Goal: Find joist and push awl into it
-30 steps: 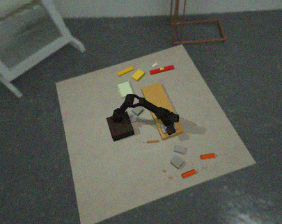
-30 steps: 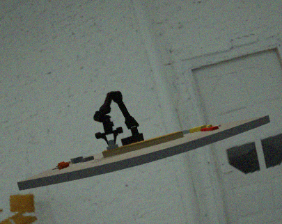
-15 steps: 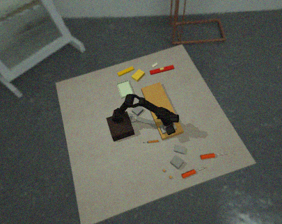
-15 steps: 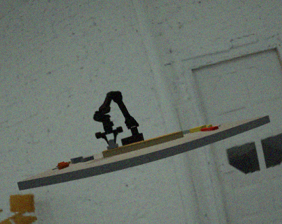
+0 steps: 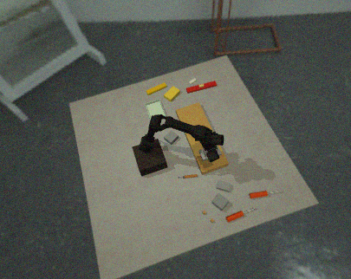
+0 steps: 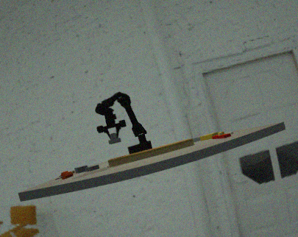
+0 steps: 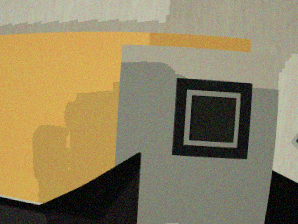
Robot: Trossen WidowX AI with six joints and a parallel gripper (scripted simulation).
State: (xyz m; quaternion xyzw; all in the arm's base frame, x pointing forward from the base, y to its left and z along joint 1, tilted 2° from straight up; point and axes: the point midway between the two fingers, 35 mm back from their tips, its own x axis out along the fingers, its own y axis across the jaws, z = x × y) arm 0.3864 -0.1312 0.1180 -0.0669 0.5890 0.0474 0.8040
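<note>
My gripper (image 5: 211, 153) (image 6: 114, 135) (image 7: 193, 165) is shut on the grey stud finder (image 5: 203, 154) (image 6: 114, 140) (image 7: 145, 115), which hangs above one end of the floor panel with a gap below it. Its square display is dark in the wrist view. The orange-yellow floor panel (image 5: 194, 112) (image 6: 153, 151) (image 7: 60, 65) lies flat; I make out no hole in its visible part. The awl (image 5: 190, 176), with an orange handle, lies beside the panel's near end. The pale green tray (image 5: 155, 108) is behind the arm's base, with nothing visible in it. The joist is hidden.
Grey blocks (image 5: 171, 138) (image 5: 224, 185) (image 5: 220, 202) lie around the panel. Two red-handled tools (image 5: 258, 194) (image 5: 235, 216) and two small orange bits (image 5: 204, 212) (image 5: 212, 221) are at the front. A yellow block (image 5: 172, 94), yellow bar (image 5: 156, 88) and red level (image 5: 201, 87) are at the back.
</note>
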